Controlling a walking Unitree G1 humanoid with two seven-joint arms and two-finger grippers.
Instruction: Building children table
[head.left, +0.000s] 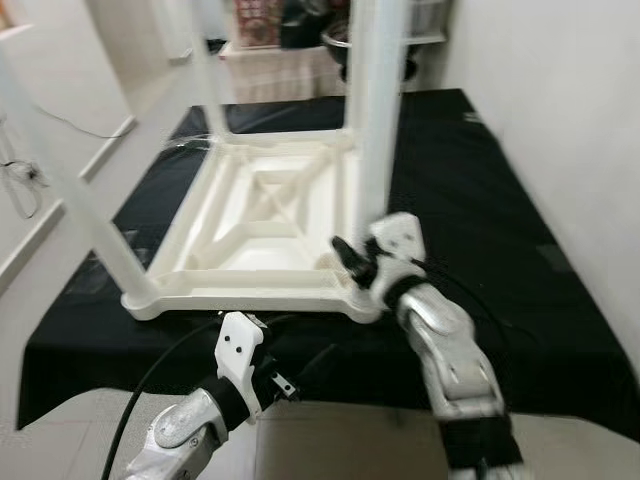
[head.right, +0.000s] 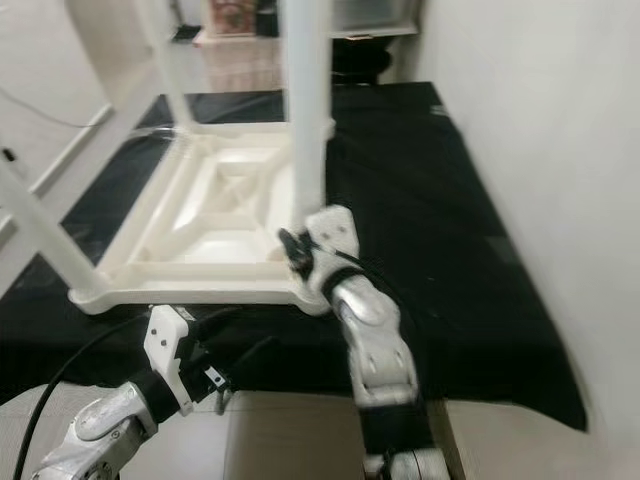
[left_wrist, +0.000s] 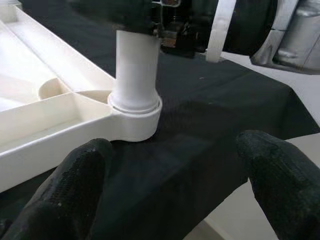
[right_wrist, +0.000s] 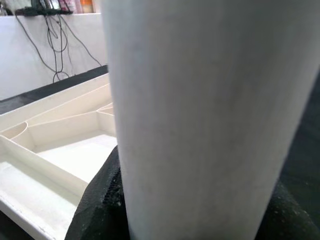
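Observation:
A white children's table top lies upside down on a black cloth, with white legs standing up from its corners. My right gripper is shut on the near right leg low down, just above its corner socket. In the right wrist view that leg stands close between the black fingers. My left gripper is open and holds nothing. It hovers at the cloth's front edge, facing the same leg seated in its socket. The near left leg leans outward.
A white wall runs close along the right side of the cloth. Shelves with clutter stand behind the far end. On the left is light floor with a cable. The cloth's front edge drops off just before my arms.

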